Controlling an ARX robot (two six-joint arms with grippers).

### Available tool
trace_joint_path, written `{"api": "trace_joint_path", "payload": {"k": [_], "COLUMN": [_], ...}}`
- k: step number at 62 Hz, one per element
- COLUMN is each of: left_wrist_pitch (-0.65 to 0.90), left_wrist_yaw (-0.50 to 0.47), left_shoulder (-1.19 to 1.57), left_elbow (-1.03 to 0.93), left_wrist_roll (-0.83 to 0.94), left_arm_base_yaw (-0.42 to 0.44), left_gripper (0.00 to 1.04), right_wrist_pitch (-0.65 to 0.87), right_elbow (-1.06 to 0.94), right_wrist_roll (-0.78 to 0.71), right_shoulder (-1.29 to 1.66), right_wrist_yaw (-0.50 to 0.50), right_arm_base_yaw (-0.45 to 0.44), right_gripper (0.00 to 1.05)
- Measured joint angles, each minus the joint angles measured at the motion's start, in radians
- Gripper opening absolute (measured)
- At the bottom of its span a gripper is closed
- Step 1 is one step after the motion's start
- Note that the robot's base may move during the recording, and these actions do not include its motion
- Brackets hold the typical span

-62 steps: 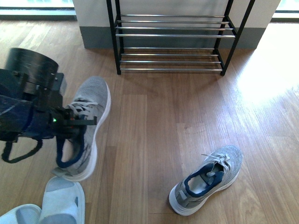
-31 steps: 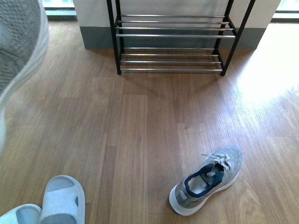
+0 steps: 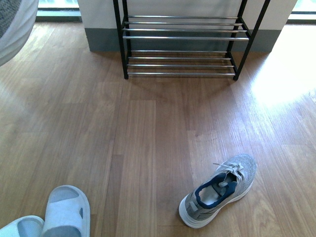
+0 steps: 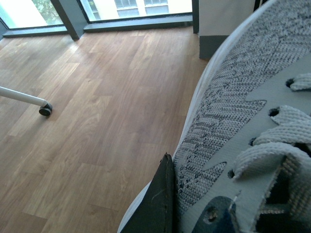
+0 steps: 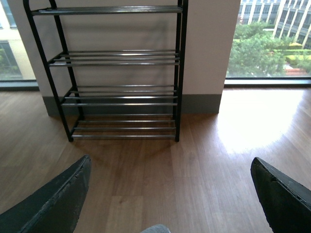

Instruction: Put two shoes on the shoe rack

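Ok, front view: one grey sneaker [image 3: 12, 24] is up in the air at the far left edge, well short of the shoe rack [image 3: 182, 37]. All visible rack bars are bare. The second sneaker [image 3: 219, 190] lies on the floor [image 3: 148, 148] to the right, and the blue slides [image 3: 61, 212] sit near left. Neither arm shows here, so I can't judge the carry path from this view.

Left wrist view: the left gripper [image 4: 189, 213] is holding the lifted sneaker, with one dark finger [image 4: 163, 204] pressed on the knit side near the collar. The other finger is hidden. My read is that soft knit gives a weak grip, so a fast swing could make the shoe twist or slip out. A caster [image 4: 45, 110] stands off to the side, well apart.

Right wrist view: the right gripper [image 5: 170, 162] is wide open and empty, facing the rack.

Risks at placement:
- The toe could clip the black side frame.
- The sole could land across one thin bar only and tip through.
- Released tilted, the shoe could roll off.
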Motion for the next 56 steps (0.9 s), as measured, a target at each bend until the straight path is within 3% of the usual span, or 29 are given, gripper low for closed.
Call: {"api": "trace_joint_path", "payload": {"k": [26,28,32,35,50,56], "left_wrist_pitch": [0.0,0.0,0.0,0.0,0.0,0.0], "left_wrist_yaw": [0.0,0.0,0.0,0.0,0.0,-0.003], "left_shoulder": [0.0,0.0,0.0,0.0,0.0,0.0], "left_elbow": [0.0,0.0,0.0,0.0,0.0,0.0], "left_wrist_roll": [0.001,0.001,0.001,0.001,0.001,0.001], "left_arm_base_yaw": [0.0,0.0,0.0,-0.001,-0.001,-0.001], "left_gripper": [0.01,0.01,0.01,0.01,0.01,0.01], "right_wrist_pitch": [0.0,-0.009,-0.054,-0.046,0.418,0.44], "right_elbow": [0.0,0.003,0.014,0.023,0.211,0.315], "right_wrist_roll": [0.0,0.0,0.003,0.006,-0.119,-0.153], "right_shoulder": [0.0,0.006,0.061,0.128,0.831,1.118], "right_wrist_yaw": [0.0,-0.035,-0.24,-0.297,-0.235,-0.224], "right_arm_base_yaw": [0.0,-0.008,-0.075,-0.088,0.04,0.066], "right_gripper": [0.95,0.95,0.95,0.95,0.95,0.95]}}
